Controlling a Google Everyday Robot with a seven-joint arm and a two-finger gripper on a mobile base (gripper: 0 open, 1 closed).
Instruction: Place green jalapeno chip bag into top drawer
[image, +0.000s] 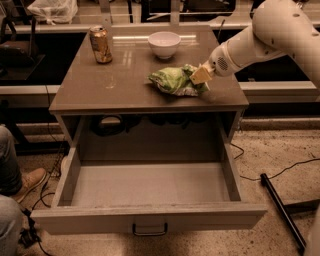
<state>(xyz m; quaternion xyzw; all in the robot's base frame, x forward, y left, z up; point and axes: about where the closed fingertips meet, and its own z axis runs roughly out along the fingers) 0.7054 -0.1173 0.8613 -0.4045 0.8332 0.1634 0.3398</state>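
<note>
The green jalapeno chip bag (173, 81) lies crumpled on the right part of the cabinet top (115, 90). My gripper (200, 76) reaches in from the right on the white arm and is closing on the bag's right end, with the bag still resting on the top. The top drawer (150, 185) is pulled fully out below, open and empty, its front panel with a dark handle (149, 230) nearest the camera.
A gold soda can (100, 44) stands at the back left of the top and a white bowl (164, 44) at the back centre. A person's legs and shoe (20, 182) are at the left. A dark bar and cables (280, 210) lie on the floor at the right.
</note>
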